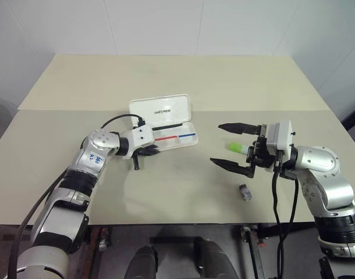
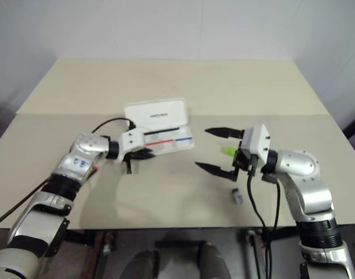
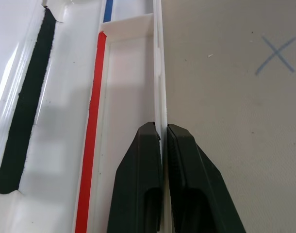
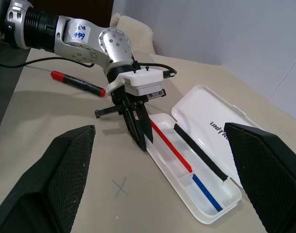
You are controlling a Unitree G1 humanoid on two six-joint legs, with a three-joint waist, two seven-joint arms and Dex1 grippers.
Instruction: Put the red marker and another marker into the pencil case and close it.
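Observation:
The white pencil case (image 1: 166, 108) lies open in the middle of the table, lid back, with a red and a blue stripe inside its tray. My left gripper (image 1: 150, 150) is shut on the thin front wall of the case (image 3: 160, 73), one black finger (image 3: 140, 170) inside the tray and one outside. In the right wrist view the red marker (image 4: 77, 82) lies on the table behind my left arm. The other marker (image 1: 235, 147), pale green, lies right of the case. My right gripper (image 1: 216, 143) hangs open just in front of it, holding nothing.
A small grey block (image 1: 245, 192) lies near the table's front edge, below my right gripper. A blue X (image 3: 276, 54) is drawn on the table beside the case. A black cable runs along my left wrist.

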